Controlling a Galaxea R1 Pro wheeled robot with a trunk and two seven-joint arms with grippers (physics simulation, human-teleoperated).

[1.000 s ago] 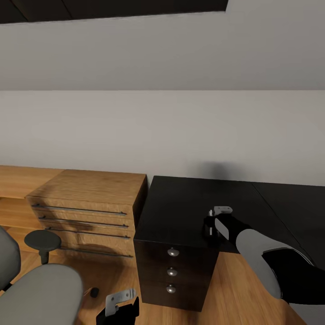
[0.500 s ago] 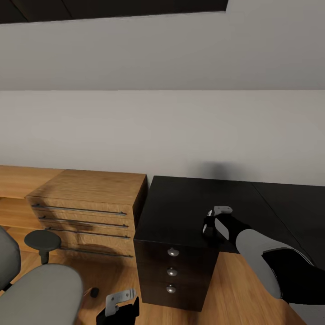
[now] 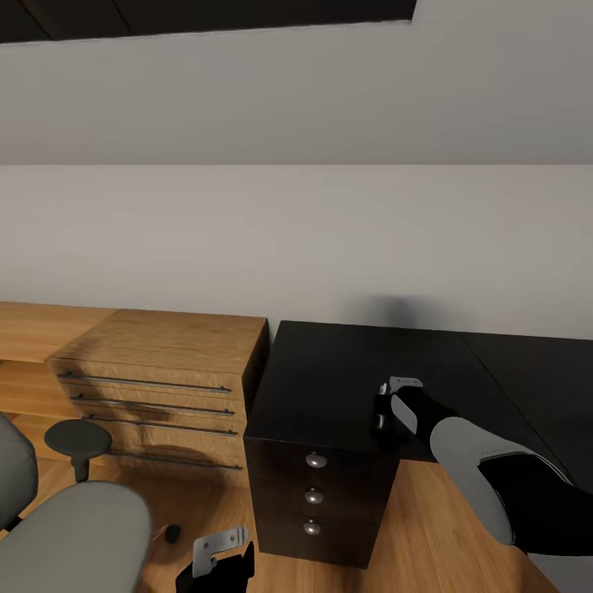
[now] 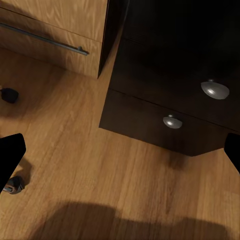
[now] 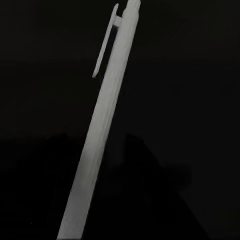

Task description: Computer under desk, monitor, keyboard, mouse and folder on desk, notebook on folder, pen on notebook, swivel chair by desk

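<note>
Pen (image 5: 102,135) work is what I have in hand: in the right wrist view the pale stick runs slantwise across the whole frame, clip end toward the top, against the black desk top, so near the lens that I judge it pinched between the fingers, though the fingers themselves are lost in the dark and I cannot tell how far they stand apart. Nearest me in the head view, at the bottom edge left of centre, my left gripper (image 3: 216,567) hangs low over the wood floor; its wrist view shows the two dark fingertips (image 4: 10,156) at opposite edges of the frame, spread wide with nothing between them, looking at the lower drawers and round silver knobs. I take it that arm is parked there simply to stay out of the way. At lower left sits the grey seat of the swivel chair (image 3: 78,535), one round black armrest beside it, close to the desk but off to its left. Further in, right of centre, my right gripper (image 3: 384,413) is tipped down at the front part of the desk (image 3: 329,379), just above the drawer unit, a pale sliver at its tip. I read that low pose as bringing the pen to the surface. Beyond, at mid-left, a light-wood cabinet (image 3: 165,362) stands just short of the desk's end, with the plain wall behind.
</note>
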